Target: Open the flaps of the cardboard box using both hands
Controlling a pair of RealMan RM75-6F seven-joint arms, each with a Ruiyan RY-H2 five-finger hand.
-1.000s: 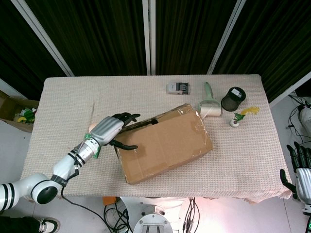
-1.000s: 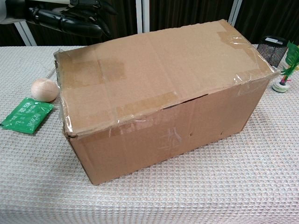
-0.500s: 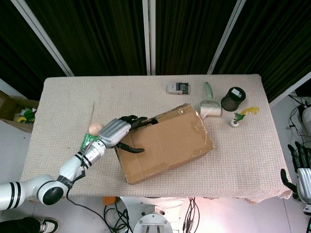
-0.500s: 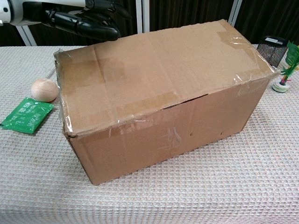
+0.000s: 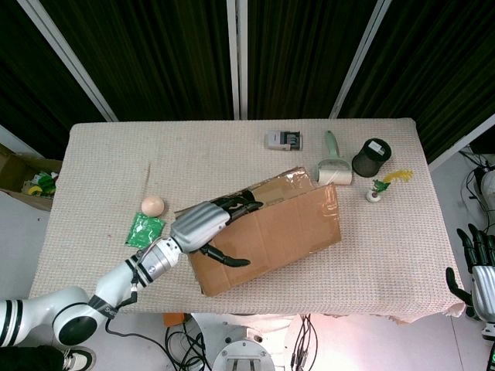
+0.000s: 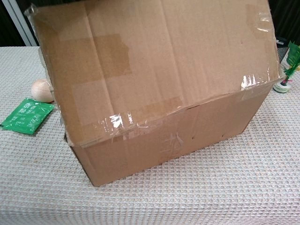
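Your left hand (image 5: 207, 226) lies across the left end of the cardboard box (image 5: 271, 232), fingers (image 5: 240, 202) hooked over the far edge of the top flap (image 6: 154, 61) and thumb (image 5: 232, 260) spread out on the flap's surface, so it grips that flap. Your right hand (image 5: 478, 270) hangs off the table's right edge, well apart from the box, fingers apart and holding nothing.

You have the box sitting at the middle of the table (image 5: 100, 170), near its front edge. Its long axis runs left to right across the table, skewed so the right end points toward the far right corner and the left end toward you. In the chest view the flap is tilted up steeply toward the camera, hinged along the front top edge, and fills most of the frame above the box's front wall.

You can see plain brown cardboard, creased and a bit worn, with strips of clear shiny tape along the flap's lower edge and at its corners, and a darker patch of brown tape on the flap.

Left of the box lie a green packet (image 6: 26, 116) and a small wooden ball (image 6: 42, 90).
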